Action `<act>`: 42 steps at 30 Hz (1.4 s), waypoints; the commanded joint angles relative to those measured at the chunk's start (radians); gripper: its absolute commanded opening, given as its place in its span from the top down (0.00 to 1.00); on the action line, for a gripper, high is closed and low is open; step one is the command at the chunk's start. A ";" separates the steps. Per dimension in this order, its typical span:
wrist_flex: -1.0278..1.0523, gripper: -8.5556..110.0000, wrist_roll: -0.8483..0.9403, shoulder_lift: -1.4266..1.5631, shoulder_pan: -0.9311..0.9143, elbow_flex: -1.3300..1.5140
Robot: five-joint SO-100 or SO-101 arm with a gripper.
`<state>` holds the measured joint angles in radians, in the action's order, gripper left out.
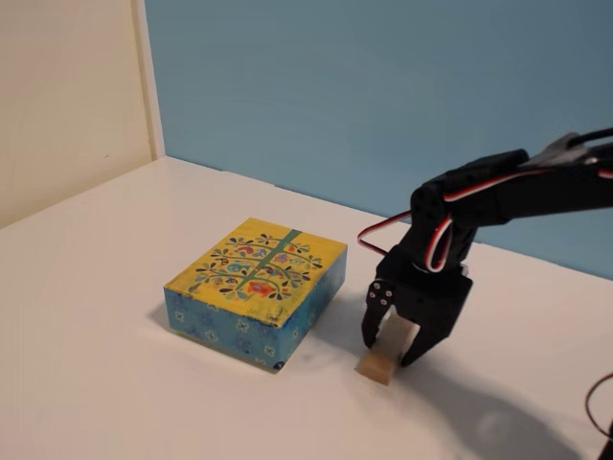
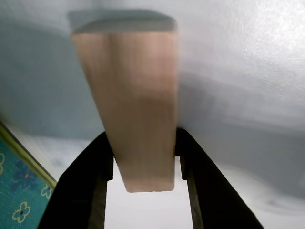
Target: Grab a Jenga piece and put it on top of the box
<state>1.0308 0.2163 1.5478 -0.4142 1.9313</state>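
The Jenga piece (image 1: pixel 379 363), a small light-tan wooden block, lies on the white table just right of the box (image 1: pixel 259 289), which has a yellow tree-patterned lid and blue sides. My gripper (image 1: pixel 391 350) points down over the block, with one black finger on each side of it. In the wrist view the block (image 2: pixel 138 105) fills the gap between the two fingers (image 2: pixel 90 181), and both press against its sides. The block's lower end seems to rest on the table. A corner of the box's blue side (image 2: pixel 19 200) shows at the lower left of the wrist view.
The white table (image 1: pixel 115 383) extends left of and in front of the box. A blue wall (image 1: pixel 383 96) stands behind it and a cream wall (image 1: pixel 67 96) to the left. Red and white cables (image 1: pixel 436 240) loop beside the wrist.
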 commanded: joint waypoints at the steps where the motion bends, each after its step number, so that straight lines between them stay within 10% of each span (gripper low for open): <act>1: -0.005 0.87 -0.006 0.003 0.003 -0.026; 42: 0.250 0.93 -0.057 0.348 0.166 -0.236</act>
<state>1.2671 0.1657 1.8868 -0.2761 1.7794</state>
